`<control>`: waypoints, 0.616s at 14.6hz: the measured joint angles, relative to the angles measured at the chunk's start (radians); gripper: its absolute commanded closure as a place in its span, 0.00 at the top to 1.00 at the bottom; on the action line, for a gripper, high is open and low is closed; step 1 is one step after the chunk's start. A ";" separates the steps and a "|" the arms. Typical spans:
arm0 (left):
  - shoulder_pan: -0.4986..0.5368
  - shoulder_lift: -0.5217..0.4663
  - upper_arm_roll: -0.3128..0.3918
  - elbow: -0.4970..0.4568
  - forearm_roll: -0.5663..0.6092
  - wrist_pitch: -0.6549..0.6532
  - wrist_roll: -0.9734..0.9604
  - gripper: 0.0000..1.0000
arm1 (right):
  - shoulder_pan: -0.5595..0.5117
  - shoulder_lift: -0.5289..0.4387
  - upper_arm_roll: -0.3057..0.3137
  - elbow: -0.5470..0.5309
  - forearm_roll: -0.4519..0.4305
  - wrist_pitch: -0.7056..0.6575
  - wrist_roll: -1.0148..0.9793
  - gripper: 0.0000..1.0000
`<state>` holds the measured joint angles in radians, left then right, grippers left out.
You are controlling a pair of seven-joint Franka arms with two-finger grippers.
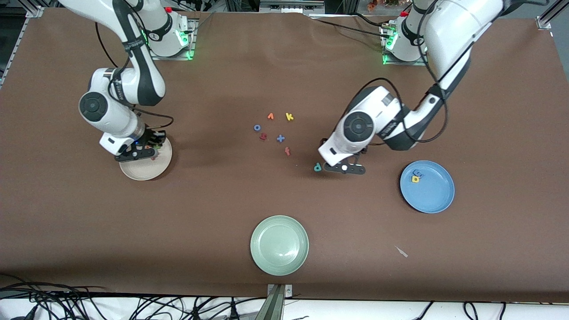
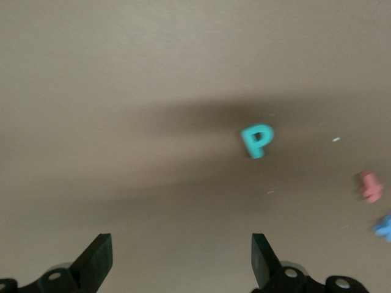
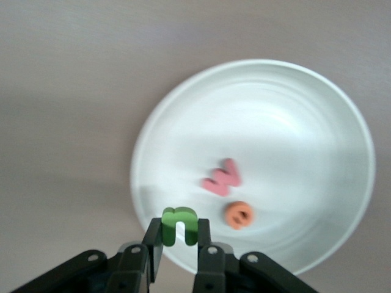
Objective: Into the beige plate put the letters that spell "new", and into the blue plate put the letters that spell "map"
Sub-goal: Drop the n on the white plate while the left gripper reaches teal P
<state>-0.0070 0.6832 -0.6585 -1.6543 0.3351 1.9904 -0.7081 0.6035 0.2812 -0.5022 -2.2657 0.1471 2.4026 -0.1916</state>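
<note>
The beige plate [image 1: 141, 172] [image 3: 293, 122] holds the salmon w [image 3: 222, 178] and the orange e [image 3: 239, 215]. My right gripper [image 1: 149, 149] [image 3: 178, 235] hangs over the plate's rim, shut on the lime-green n [image 3: 179, 226]. The teal p [image 1: 318, 167] [image 2: 256, 140] lies flat on the table. Just beside it, toward the left arm's end, my left gripper [image 1: 344, 169] [image 2: 181, 253] is well above bare table, open and holding nothing. The blue plate [image 1: 438, 198] holds the yellow a [image 1: 415, 179] and the blue m [image 1: 418, 173].
Loose letters lie mid-table: a blue o [image 1: 257, 127], an orange letter [image 1: 270, 116], a yellow k [image 1: 289, 117], a dark-red letter [image 1: 263, 137], a blue cross shape [image 1: 280, 138] and a red f [image 1: 287, 151]. A pale green plate [image 1: 279, 262] sits nearest the front camera.
</note>
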 measured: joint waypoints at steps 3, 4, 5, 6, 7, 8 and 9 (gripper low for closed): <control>-0.009 0.065 0.023 0.024 0.000 0.150 -0.031 1.00 | -0.001 0.043 -0.012 0.018 -0.001 0.021 -0.008 1.00; -0.007 0.081 0.030 0.028 0.000 0.180 -0.031 1.00 | -0.002 0.054 -0.012 0.031 -0.001 0.022 -0.008 1.00; -0.007 0.094 0.034 0.032 0.000 0.193 -0.031 0.94 | -0.003 0.060 -0.013 0.048 -0.001 0.018 -0.008 1.00; -0.013 0.102 0.038 0.034 0.001 0.201 -0.031 0.80 | -0.004 0.062 -0.013 0.071 -0.001 -0.003 -0.008 1.00; -0.032 0.105 0.054 0.034 0.003 0.212 -0.031 0.77 | -0.004 0.062 -0.013 0.103 -0.001 -0.052 -0.008 1.00; -0.063 0.105 0.079 0.034 0.006 0.224 -0.031 0.77 | -0.005 0.062 -0.014 0.152 -0.001 -0.130 -0.007 1.00; -0.096 0.106 0.104 0.035 0.006 0.231 -0.032 0.77 | -0.005 0.061 -0.014 0.203 -0.001 -0.215 -0.007 1.00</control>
<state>-0.1035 0.7890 -0.5543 -1.6197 0.3408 2.2218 -0.7397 0.5988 0.3419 -0.5160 -2.0626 0.1463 2.1872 -0.1983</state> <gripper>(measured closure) 0.106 0.035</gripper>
